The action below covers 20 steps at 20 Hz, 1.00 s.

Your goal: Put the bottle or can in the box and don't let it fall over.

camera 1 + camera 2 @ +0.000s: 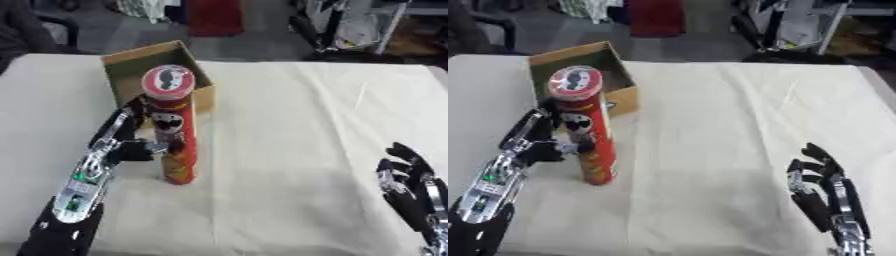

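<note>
No legible text anywhere. The tall red can (173, 131) carries a moustached-face logo on its lid and side, but no lettering can be read. Cardboard box (131, 61): a small dark mark on its front.

Black left hand (131, 131), silver forearm with green light, black-and-silver right hand (820, 175)

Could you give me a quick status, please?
Left hand open around upright crisps can. Right hand idle, open. Cardboard box behind can, nothing between.

We are seeing a red can (175, 135) with a red-and-white lid, a brown box (157, 67) at twelve o'clock, a cream cloth (297, 130).
</note>
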Tool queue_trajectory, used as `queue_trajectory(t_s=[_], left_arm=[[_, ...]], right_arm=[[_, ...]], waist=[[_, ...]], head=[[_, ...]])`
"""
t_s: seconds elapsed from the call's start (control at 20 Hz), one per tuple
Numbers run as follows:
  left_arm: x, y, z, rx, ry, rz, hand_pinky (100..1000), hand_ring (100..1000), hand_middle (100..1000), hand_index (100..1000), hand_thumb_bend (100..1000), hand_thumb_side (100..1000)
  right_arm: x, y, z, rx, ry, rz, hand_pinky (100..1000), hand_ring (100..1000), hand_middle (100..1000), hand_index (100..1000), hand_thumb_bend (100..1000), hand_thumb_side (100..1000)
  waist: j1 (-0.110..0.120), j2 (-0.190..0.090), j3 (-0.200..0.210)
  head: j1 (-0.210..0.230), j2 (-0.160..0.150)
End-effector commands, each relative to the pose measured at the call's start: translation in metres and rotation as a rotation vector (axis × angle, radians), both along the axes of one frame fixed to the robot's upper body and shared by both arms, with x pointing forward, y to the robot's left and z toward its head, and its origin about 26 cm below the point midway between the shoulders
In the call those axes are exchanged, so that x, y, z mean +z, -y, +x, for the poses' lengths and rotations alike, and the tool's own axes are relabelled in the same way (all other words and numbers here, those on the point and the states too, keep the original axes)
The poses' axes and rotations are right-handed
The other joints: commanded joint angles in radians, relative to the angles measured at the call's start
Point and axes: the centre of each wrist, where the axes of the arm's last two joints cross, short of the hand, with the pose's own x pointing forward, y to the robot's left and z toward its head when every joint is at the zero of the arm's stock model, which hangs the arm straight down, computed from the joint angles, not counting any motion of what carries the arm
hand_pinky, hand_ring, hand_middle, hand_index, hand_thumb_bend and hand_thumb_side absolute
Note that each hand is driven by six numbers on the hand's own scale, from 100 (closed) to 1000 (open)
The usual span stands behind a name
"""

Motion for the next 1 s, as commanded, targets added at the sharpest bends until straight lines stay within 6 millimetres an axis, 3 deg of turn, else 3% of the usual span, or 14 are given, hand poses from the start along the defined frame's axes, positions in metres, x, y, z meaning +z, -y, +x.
queue_trajectory(t_s=[0.05, 0.3, 0.4, 0.5, 0.6, 0.7, 0.75, 0.85, 1.0], left_arm=[[0.009, 0.0, 0.005, -0.083, 0.005, 0.053, 1000, 982, 851, 923, 804, 221], [0.005, 0.005, 0.009, -0.157, -0.025, 0.074, 1000, 981, 840, 913, 793, 215], [0.003, 0.007, 0.01, -0.175, -0.036, 0.073, 1000, 979, 822, 898, 752, 177], [0.001, 0.008, 0.011, -0.188, -0.048, 0.074, 1000, 976, 794, 872, 646, 100], [-0.002, 0.009, 0.011, -0.194, -0.062, 0.072, 1000, 973, 763, 849, 592, 100], [-0.005, 0.009, 0.011, -0.189, -0.08, 0.064, 1000, 961, 694, 800, 500, 100], [-0.007, 0.01, 0.011, -0.187, -0.089, 0.06, 1000, 945, 626, 746, 389, 100], [-0.009, 0.011, 0.012, -0.179, -0.103, 0.053, 1000, 920, 520, 653, 314, 100], [-0.009, 0.01, 0.012, -0.148, -0.098, 0.035, 1000, 885, 399, 502, 277, 100]], right_arm=[[0.008, 0.001, 0.003, 0.012, 0.027, -0.013, 689, 776, 828, 919, 100, 562], [0.008, 0.001, 0.003, 0.014, 0.027, -0.013, 689, 776, 828, 919, 100, 561], [0.008, 0.001, 0.003, 0.015, 0.027, -0.013, 689, 776, 828, 919, 100, 561], [0.008, 0.001, 0.003, 0.015, 0.027, -0.013, 689, 776, 828, 919, 100, 561], [0.008, 0.001, 0.003, 0.016, 0.027, -0.013, 689, 776, 828, 919, 100, 561], [0.008, 0.001, 0.003, 0.016, 0.027, -0.013, 689, 776, 827, 919, 100, 561], [0.008, 0.001, 0.003, 0.016, 0.027, -0.013, 689, 775, 827, 919, 100, 561], [0.008, 0.001, 0.003, 0.016, 0.027, -0.013, 690, 776, 827, 919, 100, 561], [0.008, 0.001, 0.003, 0.016, 0.027, -0.012, 690, 775, 827, 920, 100, 563]], waist=[[0.003, -0.01, -0.002], [0.003, -0.011, -0.004], [0.002, -0.012, -0.005], [0.003, -0.012, -0.005], [0.003, -0.012, -0.005], [0.003, -0.012, -0.005], [0.003, -0.013, -0.005], [0.003, -0.013, -0.005], [0.003, -0.014, -0.005]], head=[[0.005, -0.007], [0.005, -0.007], [0.005, -0.008], [0.006, -0.007], [0.006, -0.008], [0.006, -0.008], [0.006, -0.008], [0.006, -0.008], [0.005, -0.009]])
